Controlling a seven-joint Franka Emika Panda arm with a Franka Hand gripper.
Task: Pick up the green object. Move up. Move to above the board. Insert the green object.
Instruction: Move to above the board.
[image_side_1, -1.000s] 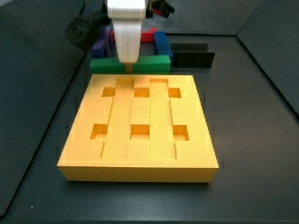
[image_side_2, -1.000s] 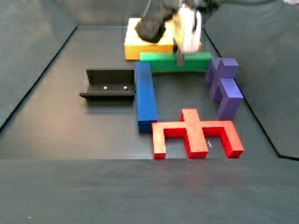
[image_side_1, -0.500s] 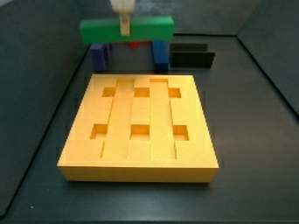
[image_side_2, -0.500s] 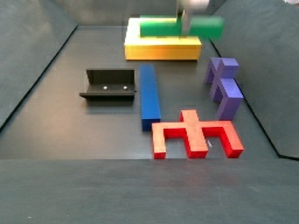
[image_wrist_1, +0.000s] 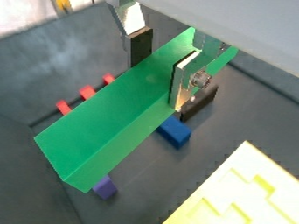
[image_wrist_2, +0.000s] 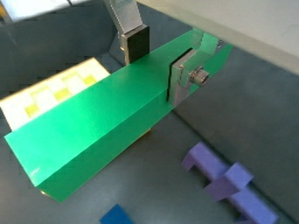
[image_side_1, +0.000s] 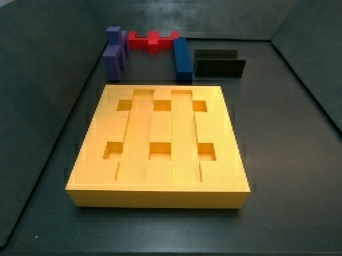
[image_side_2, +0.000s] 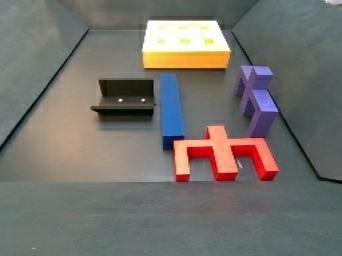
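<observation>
Both wrist views show the hand gripping the green object. Its two silver fingers press on the long sides of the bar, one on each side. The bar is long and flat-sided, and it hangs in the air above the dark table. In a wrist view, small bits of the red piece and a blue block show on the table under the bar. A corner of the board peeks in too. In a wrist view, the board lies below the bar, and a purple block sits on the table.

The hand and the green bar do not show in either side view.

In a side view, going left to right, a purple block, the red piece, a long blue block and the fixture sit behind the board. The board lies flat, with six square holes in two rows.

In a side view, the fixture comes first, then the long blue block, the red piece and a purple block. The board lies at the back of the table.
</observation>
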